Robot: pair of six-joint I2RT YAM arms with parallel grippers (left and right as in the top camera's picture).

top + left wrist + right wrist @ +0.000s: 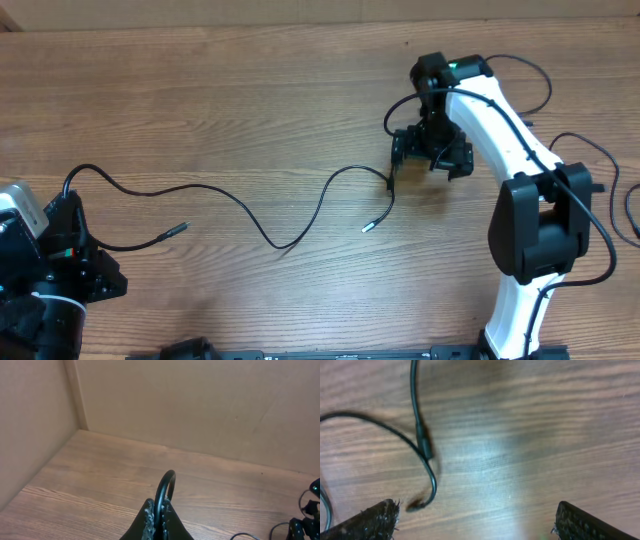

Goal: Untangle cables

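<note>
One thin black cable [280,243] snakes over the desk [250,90] from 9 o'clock to centre. Left fingers [149,521], at 8 o'clock, are clamped on a loop of it; right fingers [375,520], toward 2 o'clock, stand wide apart just beside its far end.

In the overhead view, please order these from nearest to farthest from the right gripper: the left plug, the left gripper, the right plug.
1. Right plug, just below-left of the right gripper.
2. Left plug, left of centre.
3. Left gripper, far left edge.

no readable text, labels or numbers anywhere
</note>
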